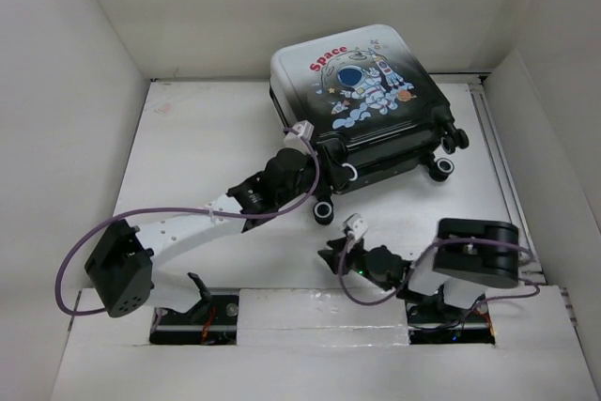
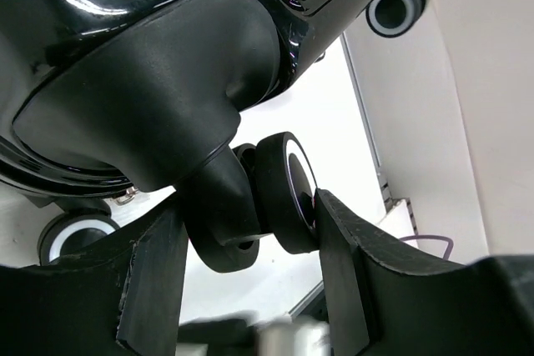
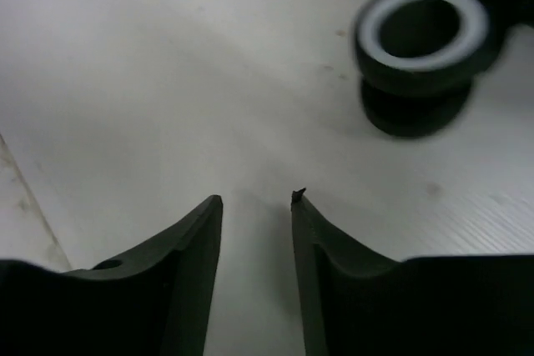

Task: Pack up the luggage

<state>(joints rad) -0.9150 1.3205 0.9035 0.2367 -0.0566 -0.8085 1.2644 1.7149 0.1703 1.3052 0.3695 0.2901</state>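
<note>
The luggage (image 1: 362,100) lies shut at the far side of the counter (image 1: 197,152), so packing looks nearly done; the left tool (image 2: 250,243) straddles a caster wheel (image 2: 288,189), jaws apart, while the right tool (image 3: 257,206) hangs slightly open, empty.

luggage (image 1: 362,100) blocks far side, table (image 1: 197,157) open left

White worktop (image 1: 202,152) with faint scuffs and a pinkish smudge near its far left corner, plain white walls (image 1: 282,7) boxing it in on three sides, raised white strip (image 1: 319,307) along the near edge, even, soft overhead light, weak shadows
</note>
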